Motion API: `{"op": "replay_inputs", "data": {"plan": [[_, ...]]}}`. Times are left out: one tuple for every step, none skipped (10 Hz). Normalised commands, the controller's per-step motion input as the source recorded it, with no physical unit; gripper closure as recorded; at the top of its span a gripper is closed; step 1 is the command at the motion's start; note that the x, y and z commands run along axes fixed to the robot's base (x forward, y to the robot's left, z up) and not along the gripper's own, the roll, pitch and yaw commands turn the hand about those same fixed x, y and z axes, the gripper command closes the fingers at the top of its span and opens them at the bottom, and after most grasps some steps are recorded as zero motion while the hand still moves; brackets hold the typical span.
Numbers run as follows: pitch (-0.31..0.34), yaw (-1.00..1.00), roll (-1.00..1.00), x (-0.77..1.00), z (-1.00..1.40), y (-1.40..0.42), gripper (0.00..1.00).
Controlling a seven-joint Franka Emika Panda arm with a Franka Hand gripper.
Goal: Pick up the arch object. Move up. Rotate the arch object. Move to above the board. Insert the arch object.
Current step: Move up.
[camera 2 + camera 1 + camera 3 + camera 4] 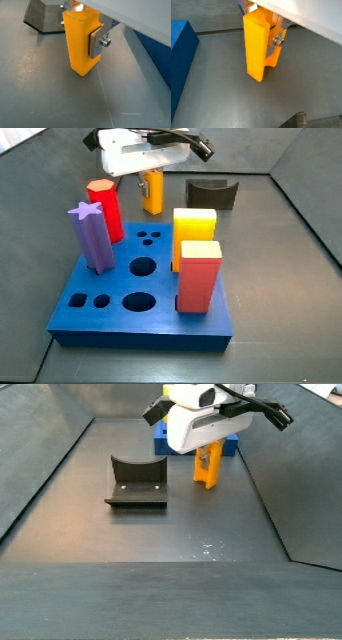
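Beside the board, the tool grips the arch object, still standing on the table.

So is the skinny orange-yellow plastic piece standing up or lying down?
Standing up. The slim orange-yellow plastic arch piece points straight down, clamped by the gripper beside the blue board.

My hand is mostly out of sight: in both wrist views my own pale housing covers its upper part, and the arch object hides 1 finger, so only 1 silver plate shows. The arch object's top end runs under that housing. In a side view the board is nearly all hidden behind my wrist and the arch (just a blue sliver shows). In a wrist view the board is cut off by the frame edge.
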Motion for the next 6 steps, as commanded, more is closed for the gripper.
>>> {"op": "replay_inputs", "data": {"plan": [[0.000,0.00,0.00,0.00,0.83,0.00,1.00],[-0.003,-0.01,0.00,0.02,0.83,-0.01,1.00],[0.016,-0.01,-0.01,0.00,0.74,-0.02,1.00],[0.033,0.00,-0.02,-0.01,0.58,-0.02,1.00],[0.038,0.00,-0.02,-0.01,0.48,-0.02,1.00],[0.038,0.01,-0.04,-0.01,0.22,-0.02,1.00]]}}
